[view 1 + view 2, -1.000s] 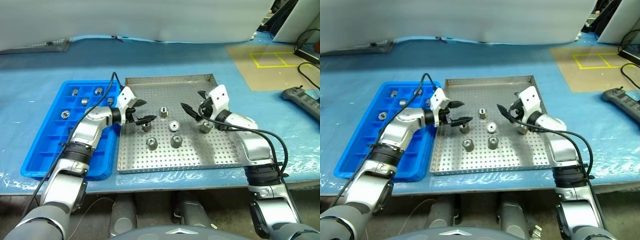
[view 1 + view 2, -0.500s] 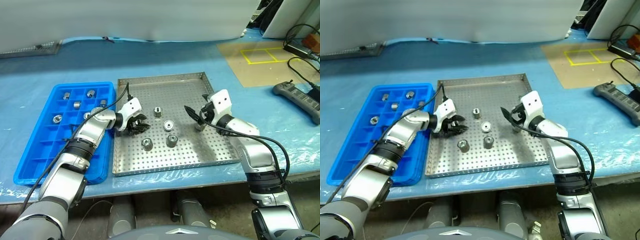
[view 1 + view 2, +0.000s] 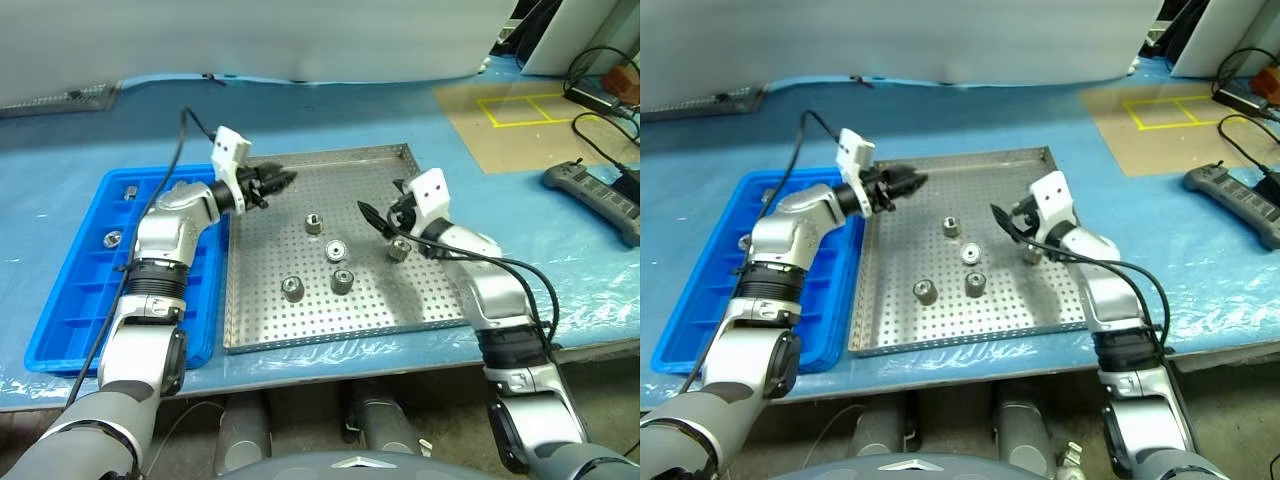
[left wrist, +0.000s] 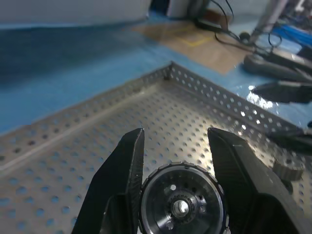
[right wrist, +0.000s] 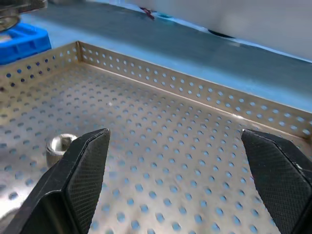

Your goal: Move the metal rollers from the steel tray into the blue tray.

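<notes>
The left gripper [image 3: 283,180] is clenched on 1 roller [image 4: 179,204], which sits between its 2 black fingers [image 4: 119,175] in the left wrist view. This gripper is lifted above the far left part of the steel tray [image 3: 420,300] and points to the right, about level.

The right gripper [image 3: 378,213] has its 2 fingers [image 5: 80,165] spread wide apart and it grasps nothing. It hangs over the right part of the steel tray and points to the left. 1 roller [image 3: 398,250] lies on the tray just beside and below this gripper.

On the perforated floor of the steel tray I count 5 rollers in total. Besides the 1 at the right gripper, there is 1 [image 3: 313,222] in the middle far part, 1 [image 3: 336,250] lying flat a little nearer, and 2 nearer still, 1 on the left [image 3: 292,289] and 1 on the right [image 3: 342,281]. They all are apart from each other.

The blue tray [image 3: 60,320] lies just beside the steel tray, on its left, and the 2 trays touch or almost touch along their sides. In its far compartments I can see 2 rollers, 1 [image 3: 131,190] at the far row and 1 [image 3: 85,239] nearer and more left. The left arm covers some compartments, so more rollers may be there that I cannot count.

Both trays rest on a blue table cover [image 3: 330,110]. On the right, well apart from the trays, lies 1 dark handheld controller [image 3: 592,200] with cables near it.
</notes>
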Motion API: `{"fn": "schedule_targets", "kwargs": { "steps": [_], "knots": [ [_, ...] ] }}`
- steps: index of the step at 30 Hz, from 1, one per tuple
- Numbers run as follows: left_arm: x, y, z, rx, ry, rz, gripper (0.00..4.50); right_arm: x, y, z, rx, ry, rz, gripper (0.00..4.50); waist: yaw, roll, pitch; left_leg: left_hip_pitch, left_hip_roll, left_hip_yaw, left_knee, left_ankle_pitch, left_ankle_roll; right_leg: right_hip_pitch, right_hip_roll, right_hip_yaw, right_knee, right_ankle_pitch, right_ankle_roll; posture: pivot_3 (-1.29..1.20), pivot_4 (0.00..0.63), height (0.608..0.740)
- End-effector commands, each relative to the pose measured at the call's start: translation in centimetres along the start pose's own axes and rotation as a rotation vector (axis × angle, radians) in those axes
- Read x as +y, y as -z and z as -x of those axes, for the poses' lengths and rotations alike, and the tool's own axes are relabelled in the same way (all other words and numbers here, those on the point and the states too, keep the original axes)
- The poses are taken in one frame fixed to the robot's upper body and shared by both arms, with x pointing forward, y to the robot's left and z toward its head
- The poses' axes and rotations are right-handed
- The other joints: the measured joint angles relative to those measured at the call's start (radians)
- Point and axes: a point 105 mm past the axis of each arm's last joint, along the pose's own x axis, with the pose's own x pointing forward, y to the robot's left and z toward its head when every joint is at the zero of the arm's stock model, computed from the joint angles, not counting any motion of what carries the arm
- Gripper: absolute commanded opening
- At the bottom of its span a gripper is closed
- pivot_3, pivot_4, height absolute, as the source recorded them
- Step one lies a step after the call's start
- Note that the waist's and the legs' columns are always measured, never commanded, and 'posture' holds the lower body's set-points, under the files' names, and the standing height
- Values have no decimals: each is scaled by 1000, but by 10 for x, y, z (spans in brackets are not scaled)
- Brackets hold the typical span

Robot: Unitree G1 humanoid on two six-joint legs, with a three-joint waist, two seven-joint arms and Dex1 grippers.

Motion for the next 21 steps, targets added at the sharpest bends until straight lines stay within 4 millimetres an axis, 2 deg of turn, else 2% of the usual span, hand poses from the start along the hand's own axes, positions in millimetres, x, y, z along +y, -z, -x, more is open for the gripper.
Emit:
{"fn": "schedule_targets", "kwargs": {
  "steps": [1, 5, 10, 16, 21],
  "knots": [
    [24, -24, 20, -126, -194, -64, 1738, 15, -22, -20, -79, -84, 44, 4500, 2, 0, 0, -1, 0, 0, 0, 0, 0, -1, 0, 0, 0, 0, 0, -92, 150, 740],
    [45, -37, 57, -226, -456, -132, 1738, 37, -43, -49, -134, -189, 70, 4500, 4, 0, 0, -7, 0, 0, 1, 0, 1, -6, 0, 0, 0, 0, 0, -22, 150, 740],
    [60, -35, 106, -247, -742, -195, 1738, 53, -63, -71, -195, -274, 81, 4500, 23, 0, 0, -12, 3, -1, 2, 1, 3, -10, 0, -5, 2, -1, -2, 54, 150, 740],
    [54, -32, 147, -228, -959, -272, 1738, 71, -70, -85, -226, -343, 72, 4500, 51, 0, 0, -15, 7, -2, 5, 0, 1, -9, 0, -10, 2, -1, -3, 149, 150, 740],
    [47, -13, 182, -151, -1142, -293, 1738, 87, -67, -91, -231, -385, 57, 4500, 65, 0, 0, -14, 9, -2, 6, 0, 0, -9, 0, -11, 3, 0, -4, 184, 150, 740]
  ]
}}
